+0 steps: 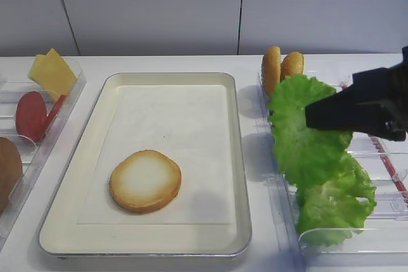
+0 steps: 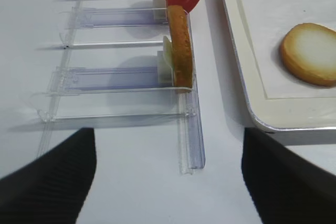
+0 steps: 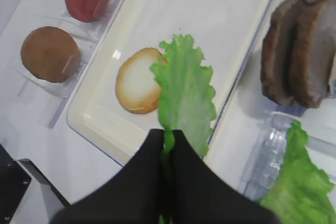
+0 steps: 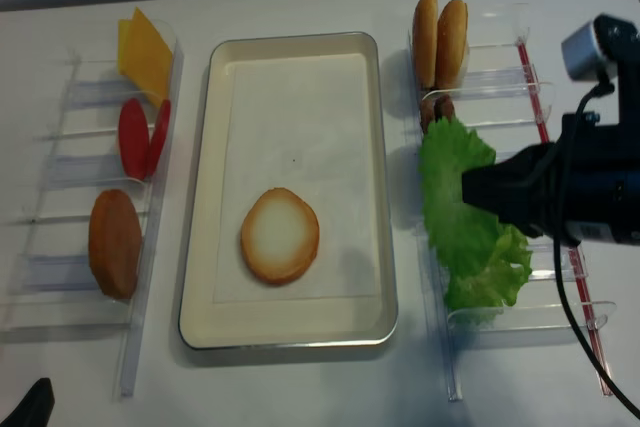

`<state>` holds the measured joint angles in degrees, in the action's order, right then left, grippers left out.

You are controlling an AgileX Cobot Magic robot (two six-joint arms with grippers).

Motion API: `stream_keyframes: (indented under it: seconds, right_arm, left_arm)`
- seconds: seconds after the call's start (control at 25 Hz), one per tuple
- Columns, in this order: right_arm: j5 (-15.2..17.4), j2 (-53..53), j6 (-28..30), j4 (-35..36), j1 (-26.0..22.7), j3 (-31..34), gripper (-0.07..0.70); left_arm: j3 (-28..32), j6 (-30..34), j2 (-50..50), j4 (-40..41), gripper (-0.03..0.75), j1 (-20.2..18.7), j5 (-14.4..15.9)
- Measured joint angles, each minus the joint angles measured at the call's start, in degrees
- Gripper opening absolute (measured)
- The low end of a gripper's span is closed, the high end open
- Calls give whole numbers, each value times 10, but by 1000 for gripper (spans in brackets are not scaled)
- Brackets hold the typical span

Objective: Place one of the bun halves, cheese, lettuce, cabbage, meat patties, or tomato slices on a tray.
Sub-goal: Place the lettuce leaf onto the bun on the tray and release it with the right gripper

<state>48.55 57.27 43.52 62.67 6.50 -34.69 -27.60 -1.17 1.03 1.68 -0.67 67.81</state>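
Note:
My right gripper [image 3: 168, 134] is shut on the stem edge of the lettuce [image 3: 186, 93], a ruffled bright green leaf. The leaf hangs in the air over the right rack. Seen from above, the lettuce [image 4: 450, 197] covers part of the rack beside the tray. One bun half [image 1: 145, 181] lies cut face up on the tray's paper liner. My left gripper [image 2: 168, 171] is open and empty over bare table, near the tray's front left corner.
The left rack [image 2: 189, 129] holds cheese [image 1: 52, 71], tomato slices [image 1: 32, 114] and a brown bun half [image 4: 114, 243]. The right rack holds two bun halves [image 1: 280, 68], meat patties [image 3: 304, 51] and a heap of green leaves [image 1: 335, 199], perhaps the cabbage.

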Motion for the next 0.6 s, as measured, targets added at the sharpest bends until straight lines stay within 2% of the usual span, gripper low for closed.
stream_keyframes:
  seconds: [0.12, 0.32, 0.44, 0.6]
  right_arm:
    - [2, 7, 0, 6, 29, -26, 53]
    - [-4, 65, 0, 29, 113, -74, 53]
    - [-30, 116, 0, 47, 176, -108, 53]
    - [-91, 193, 0, 55, 264, -159, 53]
  left_arm:
    - [0, 0, 0, 0, 556, 0, 0]
    - [0, 0, 0, 0, 556, 0, 0]
    - [0, 0, 0, 0, 556, 0, 0]
    - [0, 0, 0, 0, 556, 0, 0]
